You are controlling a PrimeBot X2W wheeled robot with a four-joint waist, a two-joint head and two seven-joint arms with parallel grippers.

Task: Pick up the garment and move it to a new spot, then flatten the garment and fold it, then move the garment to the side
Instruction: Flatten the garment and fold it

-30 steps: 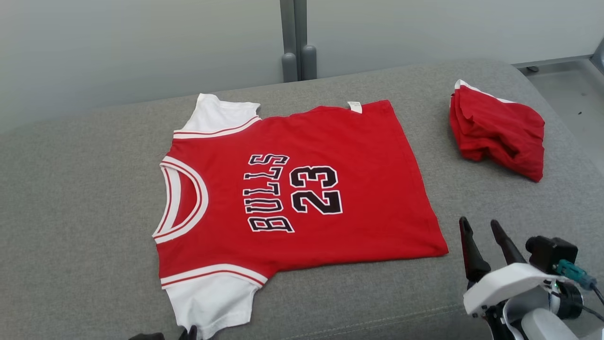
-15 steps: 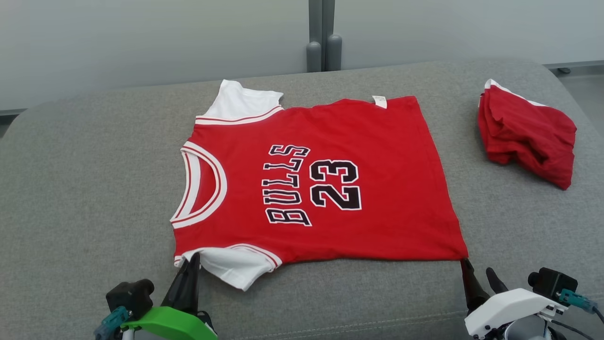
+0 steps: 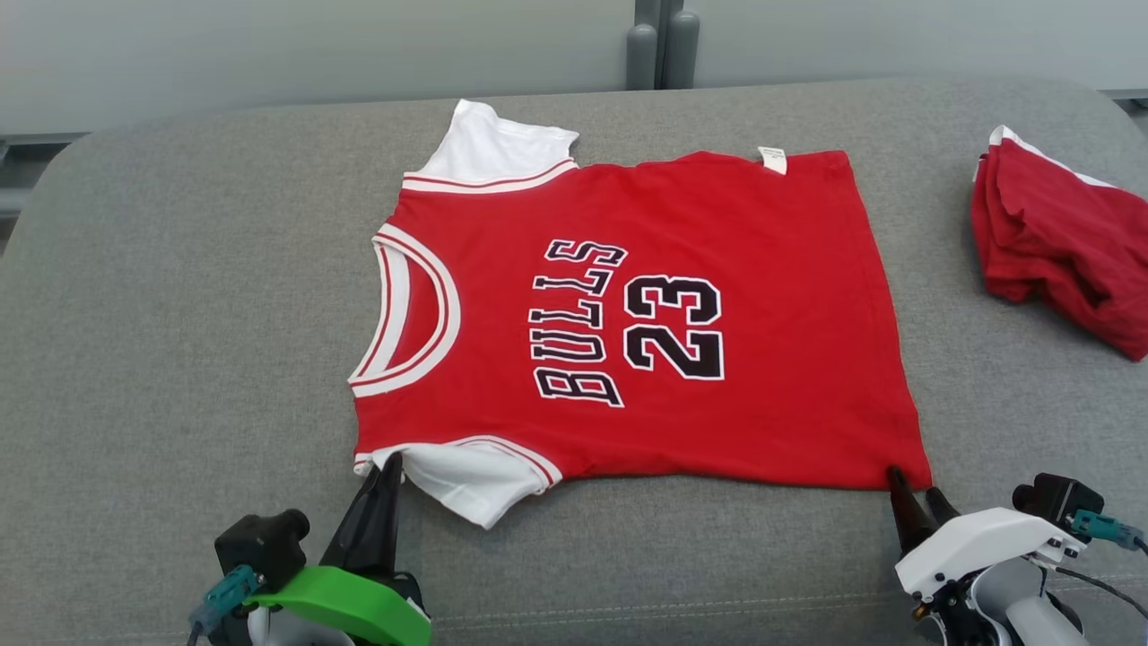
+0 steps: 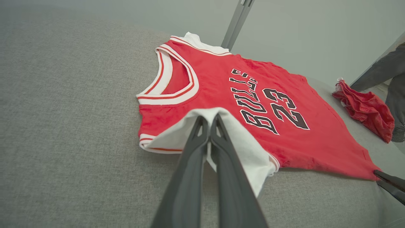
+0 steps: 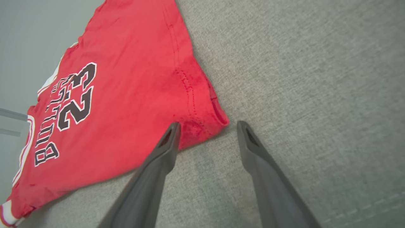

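Though flat, red-and-white jersey (image 3: 646, 314)

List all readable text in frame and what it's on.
"BULLS": on the jersey, black letters outlined in white, across the chest.
"23": on the jersey, beside "BULLS", in the same style.
White tag at the jersey's far edge: print too small to read.
Red bundle at the right: no text visible.
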